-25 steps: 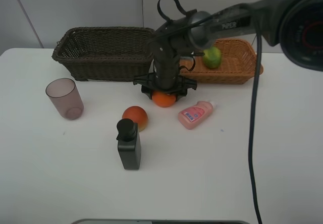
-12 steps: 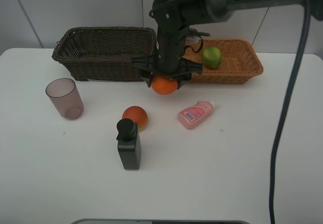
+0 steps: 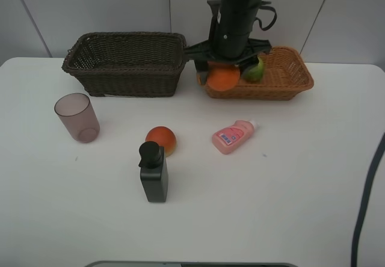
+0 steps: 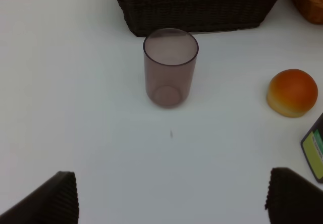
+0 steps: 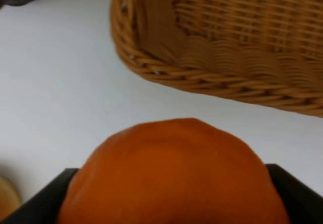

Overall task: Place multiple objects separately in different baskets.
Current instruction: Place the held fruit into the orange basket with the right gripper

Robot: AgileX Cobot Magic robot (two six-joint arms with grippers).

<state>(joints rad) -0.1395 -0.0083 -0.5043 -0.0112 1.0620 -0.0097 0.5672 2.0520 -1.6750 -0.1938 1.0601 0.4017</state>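
Note:
My right gripper [image 3: 224, 73] is shut on the orange [image 3: 222, 80] and holds it in the air over the near left corner of the light tan basket [image 3: 289, 88]. The right wrist view shows the orange [image 5: 174, 176] between the dark fingers [image 5: 38, 204], with the tan basket's rim [image 5: 212, 77] just beyond. A green oval fruit [image 3: 255, 70] lies in that basket. On the table are the purplish cup [image 3: 77, 118], the reddish-orange fruit [image 3: 161, 139], the black pump bottle [image 3: 154, 172] and the pink bottle [image 3: 233, 136]. My left gripper [image 4: 174, 204] stands open, short of the cup [image 4: 170, 67].
The dark brown basket [image 3: 123, 62] stands at the back left, beside the tan one. In the left wrist view it [image 4: 197, 7] lies behind the cup, with the reddish-orange fruit [image 4: 291, 93] and the pump bottle's edge [image 4: 315, 148] to one side. A black cable [image 3: 367, 195] hangs at the right.
My right gripper has lifted the orange off the table and carried it back and to the right, up to the tan basket's near left corner. Everything else has stayed put.

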